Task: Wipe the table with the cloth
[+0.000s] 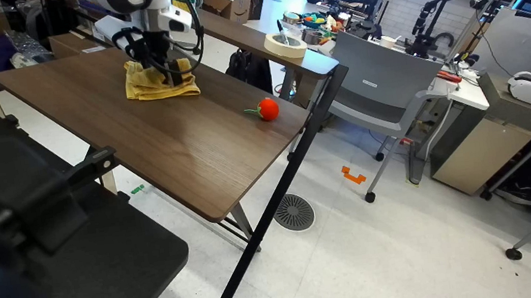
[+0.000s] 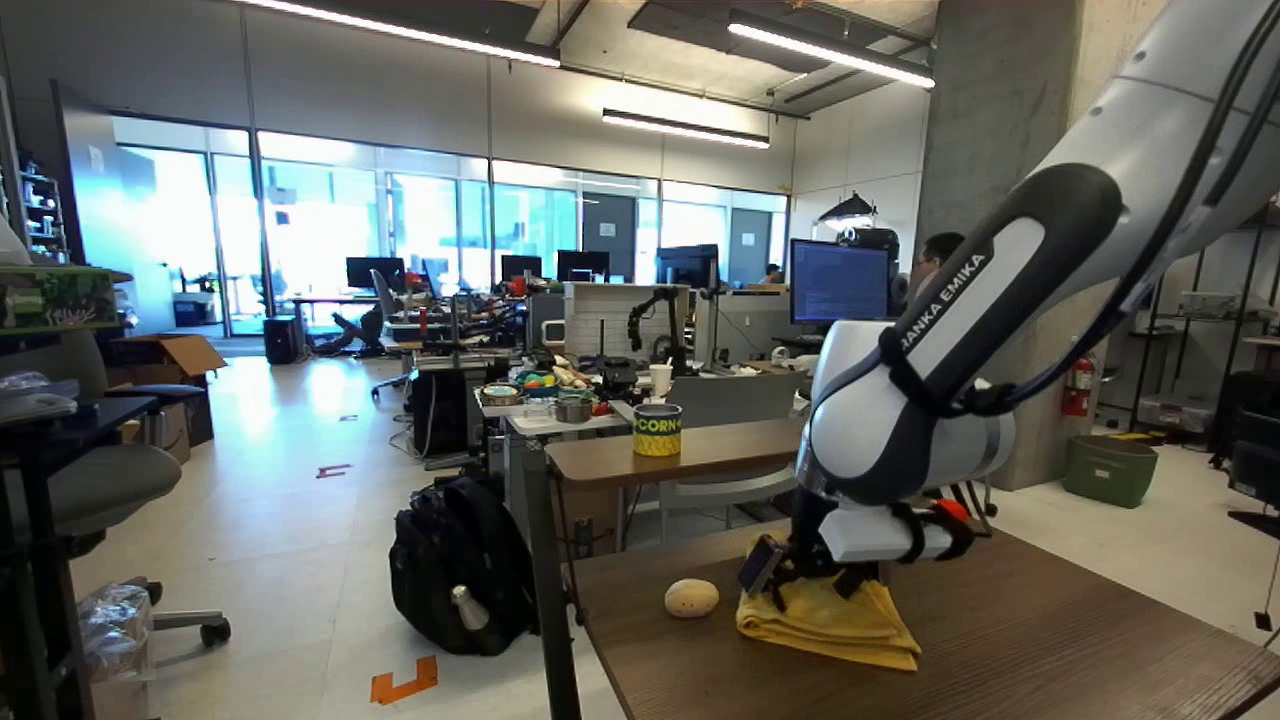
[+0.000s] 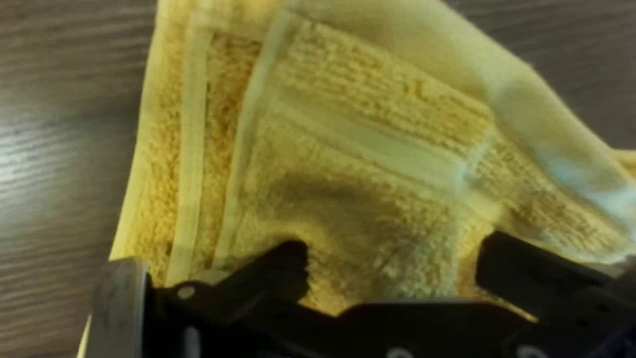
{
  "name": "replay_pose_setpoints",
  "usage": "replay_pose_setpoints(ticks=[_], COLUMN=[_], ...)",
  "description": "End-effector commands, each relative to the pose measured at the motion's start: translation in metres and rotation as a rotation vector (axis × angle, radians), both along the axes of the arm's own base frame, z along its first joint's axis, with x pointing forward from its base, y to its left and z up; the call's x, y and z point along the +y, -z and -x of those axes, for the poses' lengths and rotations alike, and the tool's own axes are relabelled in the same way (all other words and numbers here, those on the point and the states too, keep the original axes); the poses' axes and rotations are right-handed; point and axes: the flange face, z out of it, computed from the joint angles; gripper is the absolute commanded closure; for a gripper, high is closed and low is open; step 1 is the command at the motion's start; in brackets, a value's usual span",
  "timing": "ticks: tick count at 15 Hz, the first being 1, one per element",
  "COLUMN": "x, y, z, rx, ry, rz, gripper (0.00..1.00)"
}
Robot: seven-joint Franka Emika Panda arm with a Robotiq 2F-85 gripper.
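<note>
Cloth [image 2: 850,632] under spread jaws — arm [image 2: 985,290] reads "RANKA EMIKA", can [image 2: 657,430] "CORN".

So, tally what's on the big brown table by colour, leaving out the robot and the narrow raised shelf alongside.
Yellow: 1, a folded cloth
Red: 1, a red ball
Cream: 1, an oval ball, seen only in an exterior view
Total: 3 that I can see
</note>
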Motion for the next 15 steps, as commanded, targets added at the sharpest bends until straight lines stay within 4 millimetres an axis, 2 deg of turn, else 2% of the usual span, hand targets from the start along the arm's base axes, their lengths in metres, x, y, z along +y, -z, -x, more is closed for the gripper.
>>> replay_pose_setpoints(ticks=[1, 5, 8, 11, 15], x=[-0.009, -0.01, 0.006, 0.027, 0.054], y=[0.04, 0.03, 0.012, 0.006, 0.004], z=[0.021, 0.058, 0.096, 0.145, 0.215], rx=[0.128, 0.189, 0.199, 0.219, 0.091], ry=[-0.048, -0.198, -0.358, -0.526, -0.706], rz=[0.012, -0.024, -0.048, -0.03, 0.044], gripper=[0.0, 0.0, 0.0, 0.0, 0.0])
